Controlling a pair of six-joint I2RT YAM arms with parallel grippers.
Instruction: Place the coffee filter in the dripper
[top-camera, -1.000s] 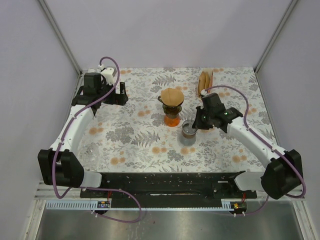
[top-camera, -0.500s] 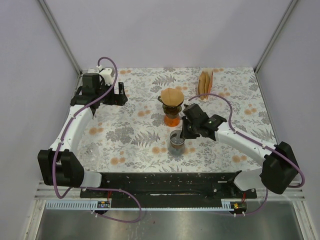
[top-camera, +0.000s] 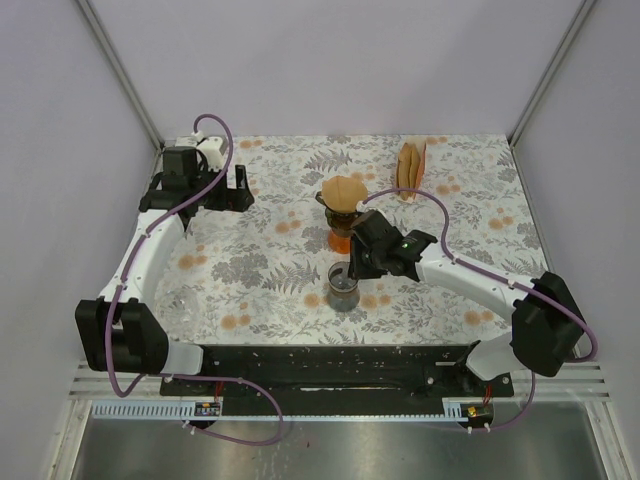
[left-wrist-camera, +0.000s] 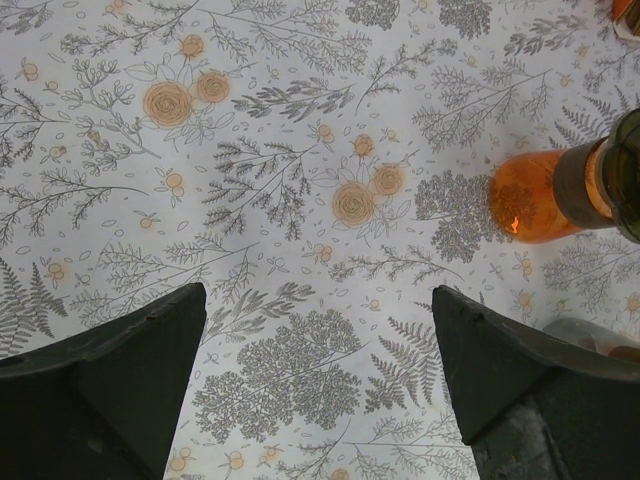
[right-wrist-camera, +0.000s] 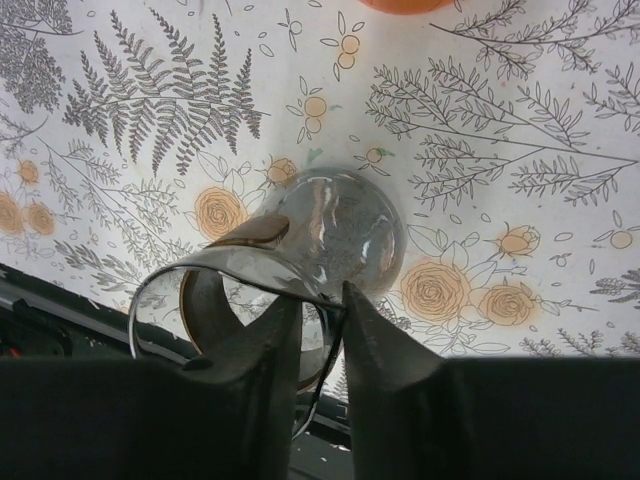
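The coffee filter (top-camera: 345, 189) sits in the dripper (top-camera: 338, 212). The right end effector (right-wrist-camera: 320, 302) straddles a glass cup's (right-wrist-camera: 340, 228) rim, and whether it clamps the rim is unclear. The left end effector (left-wrist-camera: 318, 295) gapes wide.

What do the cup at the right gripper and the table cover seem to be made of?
Cup: probably clear glass, glossy; the floral print shows through it and highlights glint on its wall. Table cover: printed cloth or vinyl, fairly matte; the pictures leave open which.
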